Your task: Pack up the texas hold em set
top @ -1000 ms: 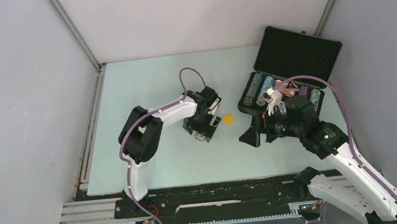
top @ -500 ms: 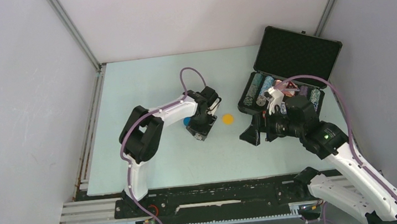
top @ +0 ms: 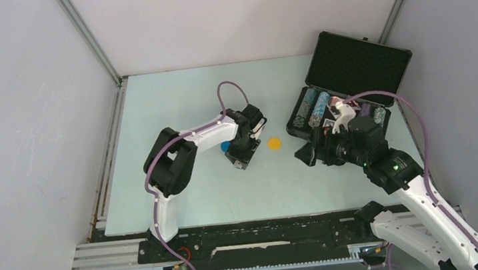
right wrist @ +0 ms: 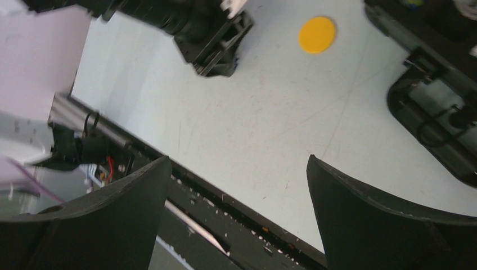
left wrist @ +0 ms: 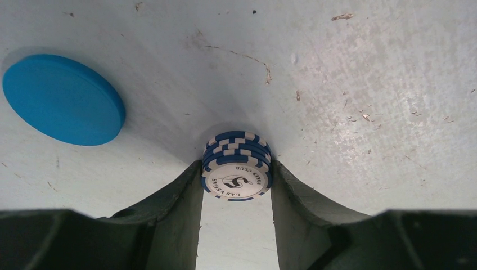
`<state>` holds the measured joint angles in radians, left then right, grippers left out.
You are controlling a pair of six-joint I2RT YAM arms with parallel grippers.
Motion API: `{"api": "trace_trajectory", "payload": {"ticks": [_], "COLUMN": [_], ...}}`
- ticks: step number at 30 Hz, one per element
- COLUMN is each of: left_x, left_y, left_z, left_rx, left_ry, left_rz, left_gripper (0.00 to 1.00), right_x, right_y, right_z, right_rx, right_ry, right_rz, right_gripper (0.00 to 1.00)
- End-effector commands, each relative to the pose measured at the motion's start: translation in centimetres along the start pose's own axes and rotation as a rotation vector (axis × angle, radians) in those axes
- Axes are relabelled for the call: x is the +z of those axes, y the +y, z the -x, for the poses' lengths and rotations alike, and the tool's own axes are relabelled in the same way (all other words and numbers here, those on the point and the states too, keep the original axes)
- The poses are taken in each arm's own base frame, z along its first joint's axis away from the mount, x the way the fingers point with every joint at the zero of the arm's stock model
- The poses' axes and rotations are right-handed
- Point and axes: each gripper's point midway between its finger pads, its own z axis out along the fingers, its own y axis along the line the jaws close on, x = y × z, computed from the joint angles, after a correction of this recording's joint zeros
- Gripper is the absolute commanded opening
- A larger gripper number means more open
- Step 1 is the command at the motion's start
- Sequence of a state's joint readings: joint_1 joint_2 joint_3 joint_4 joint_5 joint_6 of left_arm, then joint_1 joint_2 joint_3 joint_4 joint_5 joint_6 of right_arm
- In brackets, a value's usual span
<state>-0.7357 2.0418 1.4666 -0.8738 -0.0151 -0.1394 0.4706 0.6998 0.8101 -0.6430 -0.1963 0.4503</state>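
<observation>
The black foam-lined briefcase (top: 357,63) stands open at the back right, with rows of striped poker chips (top: 311,108) in its base. My left gripper (top: 241,156) is down on the table mid-field, shut on a small stack of blue-and-white poker chips (left wrist: 237,169), a finger on each side. A blue disc (left wrist: 63,100) lies just left of it, also showing in the top view (top: 225,146). A yellow disc (top: 275,143) lies between the two arms, and shows in the right wrist view (right wrist: 316,34). My right gripper (top: 305,155) is open and empty in front of the case.
The case's front edge and latch (right wrist: 430,79) sit close to the right of my right gripper. The table's near edge with its black rail (right wrist: 225,214) runs below it. Grey walls enclose the table on three sides.
My right gripper has drawn back right toward the briefcase. My left gripper has closed on the chips.
</observation>
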Motion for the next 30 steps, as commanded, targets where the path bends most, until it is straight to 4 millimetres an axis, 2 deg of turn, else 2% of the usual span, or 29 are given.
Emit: {"api": "trace_trajectory", "payload": {"ticks": [1, 5, 8, 13, 16, 19, 23, 30], "left_x": [-0.2, -1.3, -2.1, -3.7, -5.0, -6.4, -7.8, -10.1], "left_y": [-0.4, 0.0, -0.1, 0.1, 0.4, -0.1, -0.7, -2.5], "left_z": [1.4, 1.8, 2.1, 2.6, 2.8, 2.9, 2.5, 1.6], "left_rx": [0.047, 0.062, 0.073, 0.084, 0.084, 0.111, 0.143, 0.212], "left_ry": [-0.052, -0.087, -0.114, -0.161, -0.196, -0.237, -0.273, -0.326], "left_rz": [-0.014, 0.002, 0.000, 0.013, 0.022, 0.003, -0.008, -0.037], "left_gripper": [0.34, 0.27, 0.17, 0.12, 0.01, 0.00, 0.00, 0.00], "right_x": [0.1, 0.8, 1.3, 2.4, 2.9, 3.4, 4.4, 8.1], "right_y": [-3.9, -5.0, -5.6, -5.7, -5.7, -5.5, -3.4, -2.0], "right_z": [0.8, 0.5, 0.3, -0.7, -1.2, -1.1, -0.3, 0.9], "right_rx": [0.181, 0.256, 0.281, 0.311, 0.328, 0.326, 0.314, 0.428], "right_ry": [-0.058, -0.021, 0.000, 0.019, 0.028, 0.040, 0.078, 0.194], "right_rz": [-0.152, -0.114, -0.117, -0.085, -0.068, -0.037, 0.126, 0.326], "right_gripper": [1.00, 1.00, 1.00, 1.00, 1.00, 1.00, 0.95, 0.95]}}
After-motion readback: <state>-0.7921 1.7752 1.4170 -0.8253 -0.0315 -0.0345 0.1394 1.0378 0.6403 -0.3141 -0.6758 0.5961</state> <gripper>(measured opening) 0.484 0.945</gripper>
